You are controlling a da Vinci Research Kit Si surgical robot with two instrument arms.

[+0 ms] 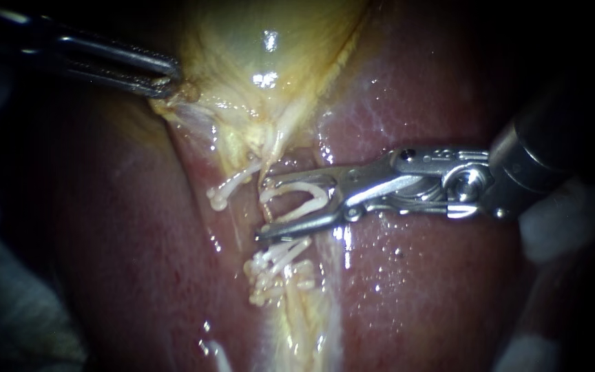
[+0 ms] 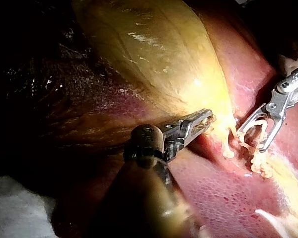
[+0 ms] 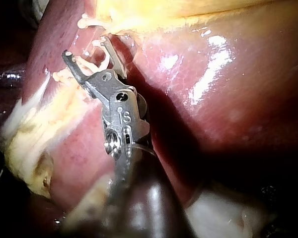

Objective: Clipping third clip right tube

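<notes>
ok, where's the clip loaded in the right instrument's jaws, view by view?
Endoscope: loaded clip, centre, in the jaws of the right instrument.
Left wrist: clip ahead of the left instrument, in the other instrument's jaws.
Right wrist: clip between its own instrument's jaws.
Landmark in all: placed clips clustered beside it.

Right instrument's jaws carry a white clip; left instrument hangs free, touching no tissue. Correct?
Not quite. The left instrument does not hang free: the endoscope view shows its jaws shut on the edge of the gallbladder. The rest holds: the right instrument carries a white clip in its jaws.
</notes>
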